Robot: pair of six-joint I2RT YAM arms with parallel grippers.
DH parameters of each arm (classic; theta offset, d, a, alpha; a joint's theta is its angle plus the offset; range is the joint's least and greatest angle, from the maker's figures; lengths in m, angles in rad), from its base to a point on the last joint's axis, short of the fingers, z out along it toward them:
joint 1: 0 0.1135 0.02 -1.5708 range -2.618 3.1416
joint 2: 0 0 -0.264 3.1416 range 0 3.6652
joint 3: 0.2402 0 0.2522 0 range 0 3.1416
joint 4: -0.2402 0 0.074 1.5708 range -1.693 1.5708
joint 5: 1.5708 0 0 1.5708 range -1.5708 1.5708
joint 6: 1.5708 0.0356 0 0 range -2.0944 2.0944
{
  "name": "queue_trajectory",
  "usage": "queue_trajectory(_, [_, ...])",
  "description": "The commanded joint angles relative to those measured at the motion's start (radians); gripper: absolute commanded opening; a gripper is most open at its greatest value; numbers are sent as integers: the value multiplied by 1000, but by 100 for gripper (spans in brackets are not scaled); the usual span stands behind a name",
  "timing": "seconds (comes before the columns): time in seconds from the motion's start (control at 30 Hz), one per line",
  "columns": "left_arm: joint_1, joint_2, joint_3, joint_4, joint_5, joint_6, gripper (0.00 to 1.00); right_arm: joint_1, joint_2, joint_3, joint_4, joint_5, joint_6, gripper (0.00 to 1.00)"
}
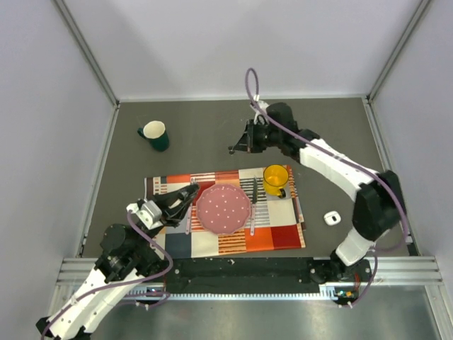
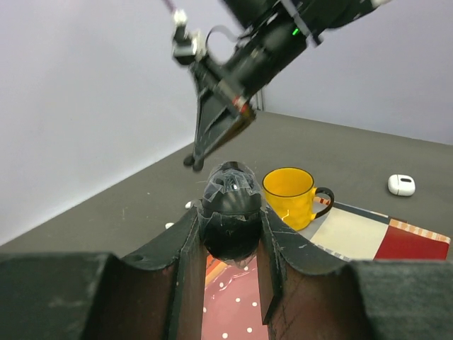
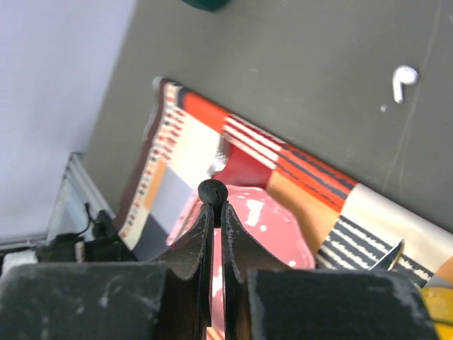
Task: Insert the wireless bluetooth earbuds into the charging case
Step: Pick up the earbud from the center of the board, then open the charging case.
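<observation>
One white earbud [image 3: 404, 81] lies on the dark table, away from my right gripper [image 3: 212, 207]. That gripper [image 1: 232, 149] hangs in the air beyond the placemat, shut. Two tiny white pieces [image 2: 189, 205] show on the table in the left wrist view, too small to tell what they are. The white charging case [image 1: 332, 217] sits on the table right of the placemat, also in the left wrist view [image 2: 401, 185]. My left gripper [image 1: 188, 197] is over the placemat's left side, shut on a black oval object [image 2: 232, 205].
A checked placemat [image 1: 276, 237] carries a pink dotted plate [image 1: 223, 209], cutlery [image 1: 253, 195] and a yellow mug [image 1: 275, 180]. A dark green mug [image 1: 154, 134] stands at the back left. Grey walls close in the table on three sides.
</observation>
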Motion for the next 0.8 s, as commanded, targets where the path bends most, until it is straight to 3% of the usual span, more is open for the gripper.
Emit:
queue_trajectory(0.0, [-4,-134,1,98,36,-14,0,22,-207,-93,66,-88,-42,0])
queue_trajectory(0.27, [-4,-21,-11,166,90,-65,0,88,-472,-204,92,-160,-44,0])
queue_trajectory(0.5, [-4,171,-19,334,169,-97,0,146,-641,-371,418,-295,90,0])
queue_trajectory(0.77, [-4,290,-24,487,249,-151,0,298,-608,-386,602,-367,171,0])
